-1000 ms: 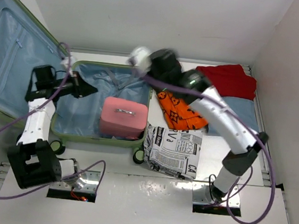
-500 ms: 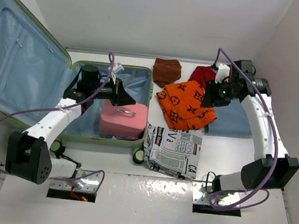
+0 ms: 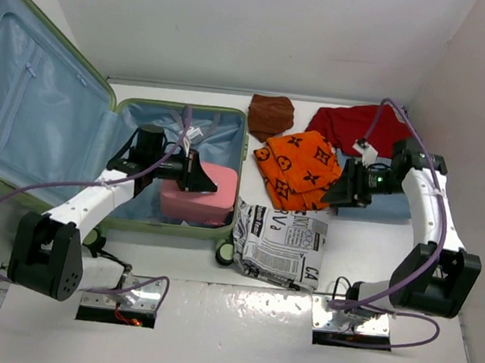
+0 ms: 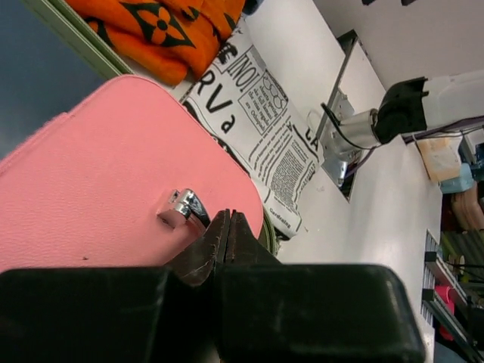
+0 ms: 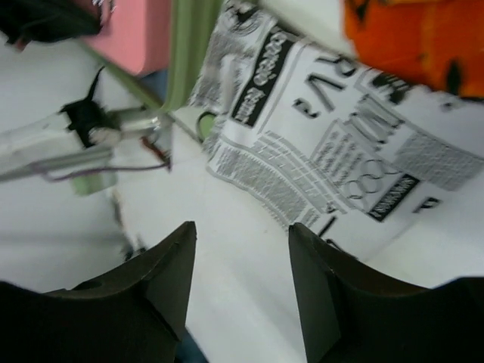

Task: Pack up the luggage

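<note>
The luggage (image 3: 49,118), a pale-green suitcase with blue lining, lies open at the left, its lid leaning back. A small pink case (image 3: 215,198) (image 4: 98,174) sits in its base. My left gripper (image 3: 206,178) (image 4: 228,215) is shut and empty, its tips just above the pink case beside the metal handle clasp (image 4: 181,207). My right gripper (image 3: 338,194) (image 5: 240,231) is open and holds nothing. It hangs between the orange patterned cloth (image 3: 300,168) and the blue cloth (image 3: 392,204), facing the newspaper-print cloth (image 3: 279,244) (image 5: 340,151).
A brown cloth (image 3: 271,113) and a red cloth (image 3: 348,126) lie along the back of the table. The suitcase's green rim (image 5: 189,45) and a wheel (image 3: 225,252) border the newspaper-print cloth. Walls close in at the back and right.
My right arm swung from the suitcase's edge to the right side, dropped beside the orange cloth and opened its jaws. My left gripper moved right, onto the pink case, and stayed shut.
</note>
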You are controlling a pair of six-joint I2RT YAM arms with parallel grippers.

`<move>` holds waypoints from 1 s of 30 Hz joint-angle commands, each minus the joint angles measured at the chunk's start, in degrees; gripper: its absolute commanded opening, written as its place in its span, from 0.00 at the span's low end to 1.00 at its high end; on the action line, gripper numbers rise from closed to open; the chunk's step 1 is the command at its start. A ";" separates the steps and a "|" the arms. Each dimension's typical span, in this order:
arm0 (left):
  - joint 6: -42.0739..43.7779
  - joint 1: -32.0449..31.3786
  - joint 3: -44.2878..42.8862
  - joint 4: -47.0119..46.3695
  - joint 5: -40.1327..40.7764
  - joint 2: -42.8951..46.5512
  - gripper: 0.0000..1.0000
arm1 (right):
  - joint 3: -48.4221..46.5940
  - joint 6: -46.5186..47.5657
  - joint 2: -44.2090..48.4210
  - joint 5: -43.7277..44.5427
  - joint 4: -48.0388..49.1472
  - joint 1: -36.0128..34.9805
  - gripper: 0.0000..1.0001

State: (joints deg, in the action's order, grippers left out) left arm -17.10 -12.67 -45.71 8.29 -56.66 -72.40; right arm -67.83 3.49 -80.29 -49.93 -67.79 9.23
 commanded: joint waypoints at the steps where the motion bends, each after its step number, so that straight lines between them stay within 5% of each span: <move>1: 3.57 0.01 2.03 3.66 -0.12 1.39 0.00 | 3.40 6.71 0.84 -11.24 -3.14 0.17 0.53; 7: 3.57 1.77 -5.43 3.66 4.00 1.91 0.40 | 14.56 4.26 2.85 -10.54 1.16 0.26 0.60; 14: 1.90 3.61 -15.54 3.04 13.57 8.94 0.64 | 23.88 -11.55 2.77 0.95 16.61 -0.09 0.77; 22: 1.37 4.67 -17.92 2.52 18.26 14.56 0.68 | 30.39 -19.48 0.31 14.68 21.82 1.05 0.97; 30: 1.99 5.19 -17.92 2.52 21.15 16.33 0.68 | 32.24 -20.45 -3.64 16.38 28.15 -2.12 1.00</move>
State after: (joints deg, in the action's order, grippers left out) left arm -15.46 -8.45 -62.76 11.35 -37.34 -57.52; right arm -35.24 -15.31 -82.37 -33.43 -43.92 7.66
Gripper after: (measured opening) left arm 0.678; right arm 0.996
